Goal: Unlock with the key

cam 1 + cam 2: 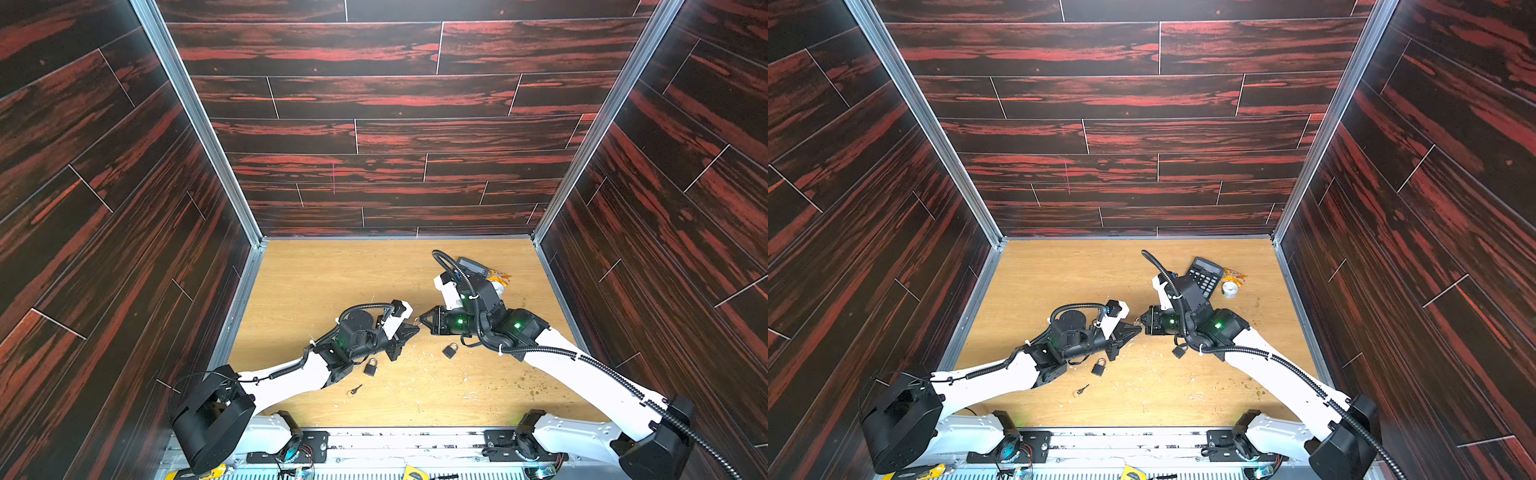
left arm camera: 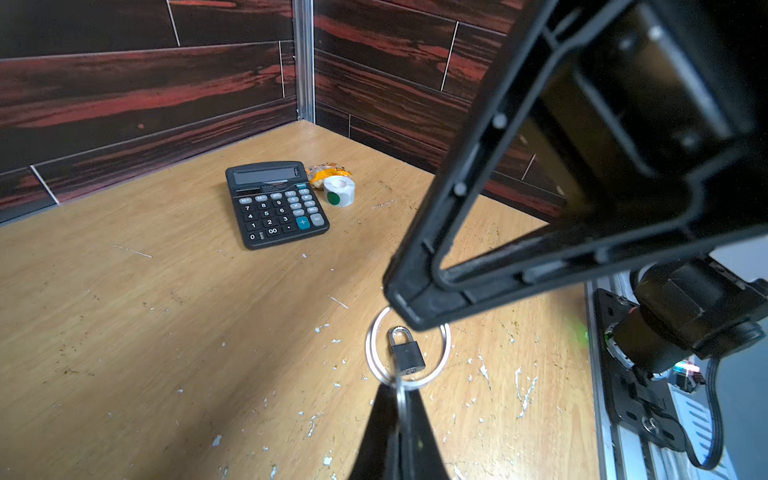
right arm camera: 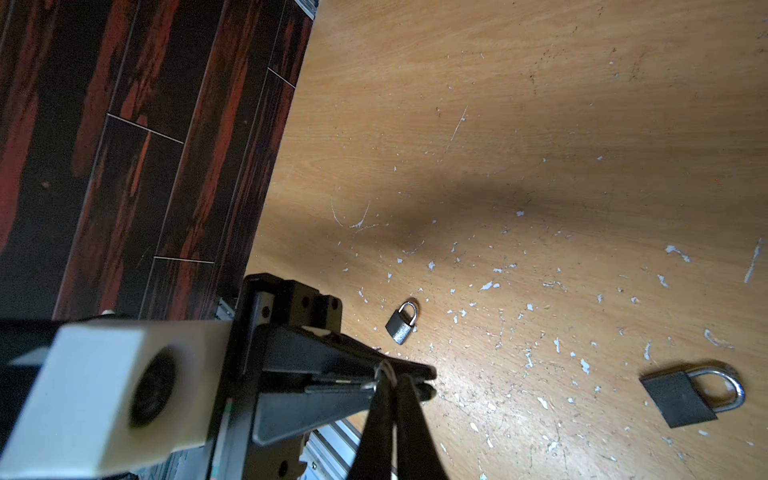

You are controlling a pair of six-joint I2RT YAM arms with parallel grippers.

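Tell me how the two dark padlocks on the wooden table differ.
The dark, silver-shackled padlock by the left arm lies beside a small loose key; the matching padlock by the right arm lies farther from it. The left one's shackle points at the back wall; the right one's slants more rightward. Both lie flat, shackles closed.

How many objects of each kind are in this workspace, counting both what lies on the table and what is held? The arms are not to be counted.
padlock: 2
loose key: 1
key ring, held up: 1
calculator: 1
sticker roll: 1
snack packet: 1
Total: 7
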